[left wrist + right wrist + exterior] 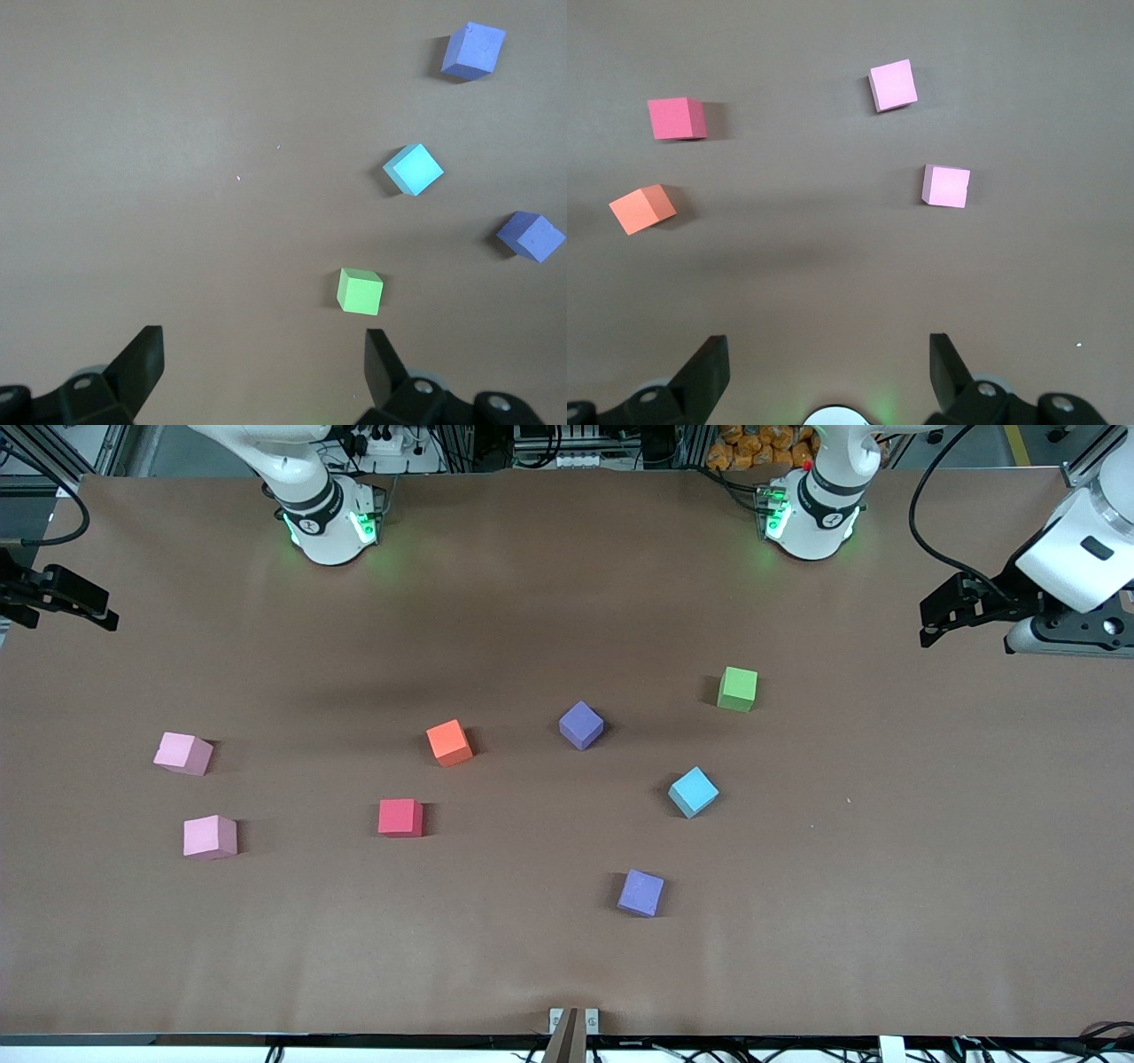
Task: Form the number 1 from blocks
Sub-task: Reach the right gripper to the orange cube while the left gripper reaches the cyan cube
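on the table the blocks are lying scattered and apart; the green block is sitting nearest the left end effector. both end effectors (right end effector) are waiting spread, holding nothing; approaching squarely to its faces is advisable.

You have two pink cubes near each other on the brown table, toward the right arm's end.

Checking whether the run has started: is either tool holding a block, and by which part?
Nothing is held. The left tool and right tool are both open and empty above the table; the blocks lie untouched.
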{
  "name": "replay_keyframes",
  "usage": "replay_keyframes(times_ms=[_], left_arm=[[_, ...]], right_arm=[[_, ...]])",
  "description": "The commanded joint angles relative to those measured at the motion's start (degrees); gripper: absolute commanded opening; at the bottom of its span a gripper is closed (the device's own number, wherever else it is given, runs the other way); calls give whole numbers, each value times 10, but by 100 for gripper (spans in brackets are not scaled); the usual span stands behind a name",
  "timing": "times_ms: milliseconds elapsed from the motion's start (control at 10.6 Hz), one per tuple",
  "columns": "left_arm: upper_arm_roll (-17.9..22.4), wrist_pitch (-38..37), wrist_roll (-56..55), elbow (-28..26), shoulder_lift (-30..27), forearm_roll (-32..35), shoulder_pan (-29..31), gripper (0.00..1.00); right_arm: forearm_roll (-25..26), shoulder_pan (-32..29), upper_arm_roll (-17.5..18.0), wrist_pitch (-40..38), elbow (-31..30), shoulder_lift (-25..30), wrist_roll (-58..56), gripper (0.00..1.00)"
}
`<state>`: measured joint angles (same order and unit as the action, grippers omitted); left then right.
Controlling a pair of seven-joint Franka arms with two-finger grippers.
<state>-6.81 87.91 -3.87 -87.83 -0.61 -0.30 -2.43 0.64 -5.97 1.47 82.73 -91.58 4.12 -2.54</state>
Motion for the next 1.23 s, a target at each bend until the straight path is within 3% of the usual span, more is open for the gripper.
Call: replay_keyframes(times_ms=[0, 566, 754, 1131], left_arm=[[-1, -11, 11, 12, 3, -11, 2, 100], [-7, 7, 1, 9, 66, -14, -5, 100], [-15, 53, -45, 10, 114, -10, -48, 100], [-15, 186, -228, 13, 202, 7, -122, 100]], right_arm=[[-24, -6, 7, 20, -9, 18, -7, 100], [-38, 10, 10, 36, -12, 19, -6, 100], [-47, 67, 10, 88, -82, 17, 17, 100], [-49, 149, 35, 285, -245, -6, 50, 100]])
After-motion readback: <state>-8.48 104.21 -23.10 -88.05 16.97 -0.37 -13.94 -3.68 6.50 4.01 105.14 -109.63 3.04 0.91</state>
